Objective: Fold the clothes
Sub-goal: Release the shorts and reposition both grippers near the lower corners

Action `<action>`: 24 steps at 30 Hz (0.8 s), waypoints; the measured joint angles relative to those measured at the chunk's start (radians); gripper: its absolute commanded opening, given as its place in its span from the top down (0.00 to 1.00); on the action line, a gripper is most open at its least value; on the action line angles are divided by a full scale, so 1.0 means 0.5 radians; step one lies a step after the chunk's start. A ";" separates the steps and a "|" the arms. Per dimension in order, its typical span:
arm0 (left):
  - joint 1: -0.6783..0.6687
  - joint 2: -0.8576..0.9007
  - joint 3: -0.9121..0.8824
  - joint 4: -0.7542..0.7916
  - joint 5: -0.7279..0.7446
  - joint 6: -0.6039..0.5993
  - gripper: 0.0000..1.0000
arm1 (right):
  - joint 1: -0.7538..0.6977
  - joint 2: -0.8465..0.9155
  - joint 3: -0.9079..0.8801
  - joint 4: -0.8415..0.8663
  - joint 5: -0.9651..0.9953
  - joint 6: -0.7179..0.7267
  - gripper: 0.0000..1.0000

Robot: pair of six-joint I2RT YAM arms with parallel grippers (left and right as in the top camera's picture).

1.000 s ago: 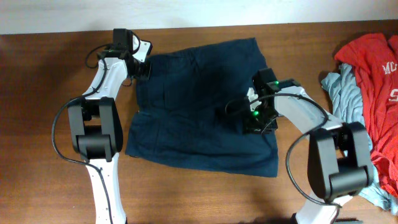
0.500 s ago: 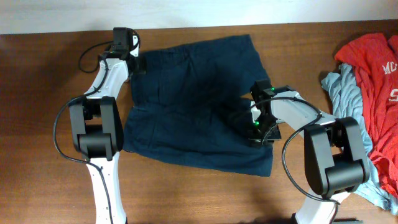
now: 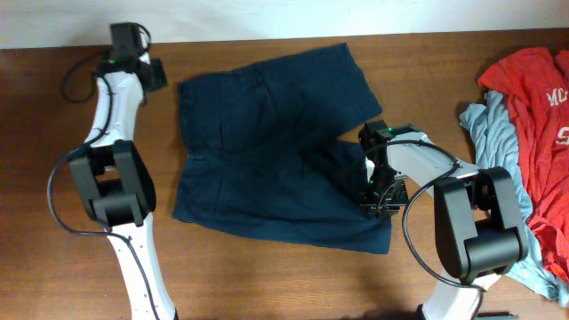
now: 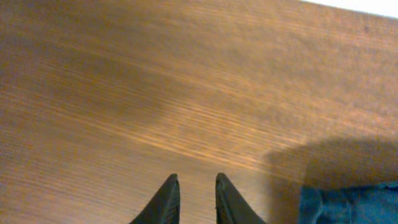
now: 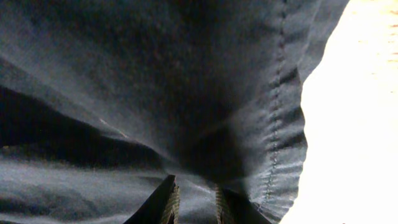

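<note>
Brown wood table (image 3: 267, 276), navy shorts (image 3: 258, 151) flat; left gripper (image 4: 193, 186) narrow, empty; right gripper (image 5: 194, 190) narrow, grip unclear.

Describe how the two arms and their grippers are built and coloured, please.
Both arms have white links with bulky black joint housings and loose black cables. The left gripper is black; the right gripper is black with green indicator lights nearby. Wrist views show dark, tapered fingers.

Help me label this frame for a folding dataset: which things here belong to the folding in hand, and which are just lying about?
In the job:
navy shorts, spread flat mid-table
right tool, on the shorts' right edge
left tool, over bare wood beside the shorts

Lying about:
red shirt, heaped at the right edge
light blue garment, partly under the red shirt
wooden table
</note>
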 measured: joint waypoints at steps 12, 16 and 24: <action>-0.065 0.005 0.900 -1.305 0.129 0.067 0.76 | -0.002 -0.158 -0.037 0.016 0.107 0.017 0.51; -0.067 0.009 1.255 -1.727 0.138 0.067 0.80 | -0.003 -0.529 0.034 0.020 0.156 0.018 0.32; -0.095 -0.099 1.717 -1.951 0.076 0.066 0.81 | -0.003 -1.084 0.234 0.082 0.196 0.010 0.23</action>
